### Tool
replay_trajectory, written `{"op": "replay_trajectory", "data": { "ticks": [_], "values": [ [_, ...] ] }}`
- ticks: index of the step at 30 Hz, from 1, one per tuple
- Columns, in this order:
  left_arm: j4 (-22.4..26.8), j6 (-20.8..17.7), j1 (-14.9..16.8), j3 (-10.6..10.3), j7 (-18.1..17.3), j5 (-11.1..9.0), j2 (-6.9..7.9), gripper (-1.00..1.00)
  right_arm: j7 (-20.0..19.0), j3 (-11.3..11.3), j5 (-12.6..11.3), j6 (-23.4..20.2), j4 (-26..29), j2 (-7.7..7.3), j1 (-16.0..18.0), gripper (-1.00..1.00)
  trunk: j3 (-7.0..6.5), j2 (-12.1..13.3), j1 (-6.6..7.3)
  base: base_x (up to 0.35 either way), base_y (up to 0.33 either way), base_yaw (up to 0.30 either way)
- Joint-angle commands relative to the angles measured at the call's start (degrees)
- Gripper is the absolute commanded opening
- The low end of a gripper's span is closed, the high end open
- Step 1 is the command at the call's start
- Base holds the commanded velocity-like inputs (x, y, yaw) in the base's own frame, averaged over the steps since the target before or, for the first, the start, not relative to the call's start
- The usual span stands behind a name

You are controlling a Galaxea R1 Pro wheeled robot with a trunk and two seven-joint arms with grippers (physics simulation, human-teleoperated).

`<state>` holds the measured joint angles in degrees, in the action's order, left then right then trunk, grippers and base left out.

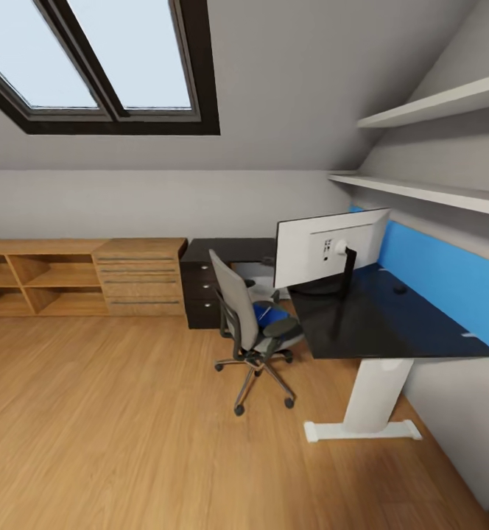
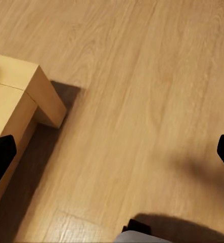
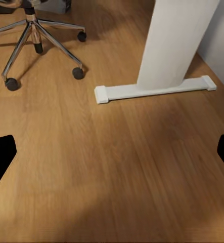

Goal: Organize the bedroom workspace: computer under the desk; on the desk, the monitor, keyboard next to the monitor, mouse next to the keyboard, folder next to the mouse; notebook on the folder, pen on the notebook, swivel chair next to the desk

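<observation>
The black desk (image 1: 377, 331) runs along the right wall on a white leg (image 1: 373, 397). The monitor (image 1: 329, 246) stands on it with its pale back towards me and hides the desk surface behind it. A small dark lump (image 1: 399, 289), possibly the mouse, lies near the blue wall panel. The swivel chair (image 1: 238, 313) sits at the desk's inner corner with the blue folder (image 1: 270, 315) on its seat. My left gripper (image 2: 112, 154) is open over bare floor. My right gripper (image 3: 112, 154) is open above the floor, near the chair base (image 3: 36, 33) and desk leg (image 3: 177, 45).
A light wooden dresser (image 1: 138, 276) with open shelves (image 1: 34, 283) lines the back wall under skylights. Two wall shelves (image 1: 428, 191) hang over the desk. A pale wooden furniture corner (image 2: 26, 96) lies close to my left gripper. Wooden floor (image 1: 127, 427) stretches wide on the left.
</observation>
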<state>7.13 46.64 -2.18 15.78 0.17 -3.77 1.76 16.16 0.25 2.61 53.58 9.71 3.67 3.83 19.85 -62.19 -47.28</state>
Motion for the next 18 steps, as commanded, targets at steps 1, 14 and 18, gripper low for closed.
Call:
{"op": "replay_trajectory", "data": {
  "ticks": [1,14,18],
  "values": [
    [0.08,0.11,-0.02,-0.29,0.01,-0.37,0.0,1.0,0.41,0.02,0.28,0.03,-0.04,0.02,0.03,1.0,0.05,-0.03,-0.03,0.137,0.032,0.0],
    [7.38,0.3,-0.02,-0.16,0.39,-8.34,-2.22,1.0,0.38,-0.06,0.28,-0.16,-0.03,-0.05,0.03,1.0,1.49,-3.24,-1.79,0.018,0.004,0.0],
    [7.62,0.12,-0.02,-0.21,1.86,-8.96,-2.53,1.0,0.37,-0.07,0.29,-0.23,-0.01,-0.07,0.03,1.0,2.21,-4.84,-2.67,0.0,0.0,0.0]
  ]
}}
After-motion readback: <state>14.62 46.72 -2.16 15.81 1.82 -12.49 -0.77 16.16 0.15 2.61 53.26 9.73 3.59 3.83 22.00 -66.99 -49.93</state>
